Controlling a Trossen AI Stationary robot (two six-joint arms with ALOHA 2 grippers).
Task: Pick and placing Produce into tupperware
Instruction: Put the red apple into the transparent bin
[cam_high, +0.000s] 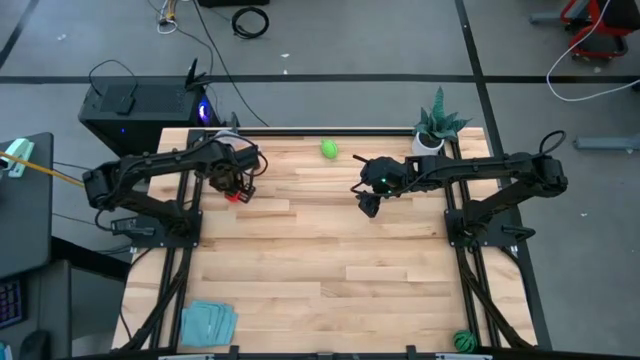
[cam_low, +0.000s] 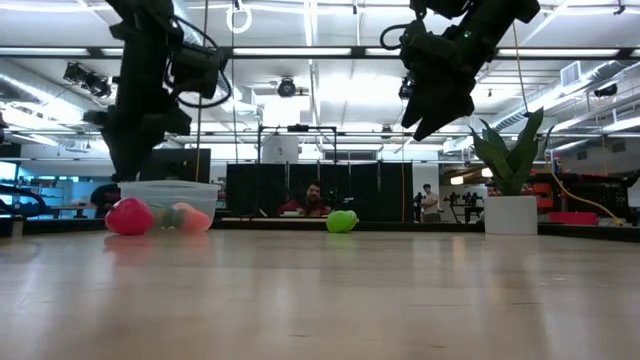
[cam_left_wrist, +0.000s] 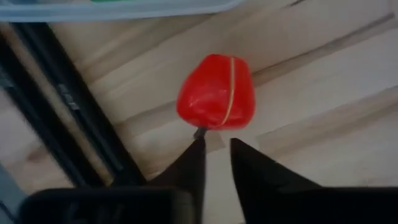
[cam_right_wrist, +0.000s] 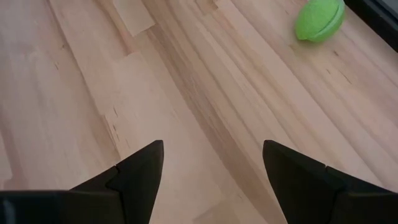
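While the glossy red piece, seamed with a yellow line, lay on your pale plank desk beside the clear tupperware, left gripper fingers stood narrowly parted above it, holding nothing. Right gripper hung spread; only its wrist view showed the light green ball close.

A: Any txt, labels or nos. legible anywhere?
B: None. Nothing readable in any view.
A: Signs or brands in the room behind?
B: Too blurred to tell, so nothing legible there either.
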